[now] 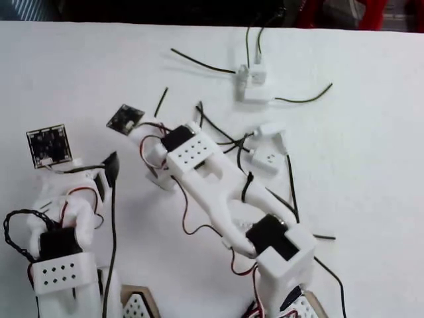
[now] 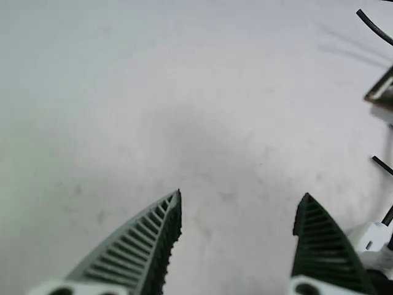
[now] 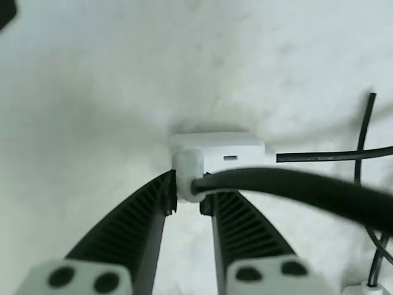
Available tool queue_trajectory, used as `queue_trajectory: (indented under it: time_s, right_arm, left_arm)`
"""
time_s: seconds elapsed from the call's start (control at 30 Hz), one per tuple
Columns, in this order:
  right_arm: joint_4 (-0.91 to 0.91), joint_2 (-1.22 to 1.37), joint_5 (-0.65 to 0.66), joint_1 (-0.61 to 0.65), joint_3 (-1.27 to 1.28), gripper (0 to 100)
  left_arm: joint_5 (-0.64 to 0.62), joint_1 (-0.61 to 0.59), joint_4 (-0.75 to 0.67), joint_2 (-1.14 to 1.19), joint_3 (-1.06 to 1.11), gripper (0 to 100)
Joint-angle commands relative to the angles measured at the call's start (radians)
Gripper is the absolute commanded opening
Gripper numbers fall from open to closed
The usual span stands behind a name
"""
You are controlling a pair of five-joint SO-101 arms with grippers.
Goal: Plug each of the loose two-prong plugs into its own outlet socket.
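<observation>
My right gripper point(image 3: 189, 195) is shut on a white two-prong plug point(image 3: 186, 169) with a thick black cable point(image 3: 307, 187). The plug's front touches a white outlet block point(image 3: 218, 144) lying on the table. From above, the right arm point(image 1: 199, 159) stretches toward the table's middle left and covers its own fingers and this plug. My left gripper point(image 2: 239, 209) is open above bare white table, with nothing between its fingers point(image 2: 153, 233). Seen from above, the left gripper point(image 1: 109, 165) sits just left of the right arm's wrist.
A white outlet point(image 1: 255, 89) with cables plugged in lies at the back. Another outlet block point(image 1: 268, 159) and a white plug point(image 1: 268, 130) lie right of the right arm. Thin black cables point(image 1: 291, 185) trail across the right side. The far left holds my left arm and a black square circuit board.
</observation>
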State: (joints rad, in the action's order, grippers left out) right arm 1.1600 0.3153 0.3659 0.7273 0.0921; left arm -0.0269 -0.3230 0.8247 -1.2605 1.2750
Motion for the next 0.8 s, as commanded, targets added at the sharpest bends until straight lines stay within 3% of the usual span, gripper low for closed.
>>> queue_trajectory:
  time_s: [0.0,0.3,0.77]
  right_arm:
    - [-0.067,-0.073,-0.006,-0.038,0.129,1.7]
    - [-0.367,-0.34,-0.006,-0.036,0.44,1.7]
    - [-0.377,-0.417,-0.015,-0.033,0.437,1.7]
  left_arm:
    - [-0.003,-0.01,-0.026,-0.027,-0.006,29]
    - [-0.003,-0.01,-0.026,-0.027,-0.006,29]
    - [-0.002,-0.01,-0.026,-0.027,-0.006,29]
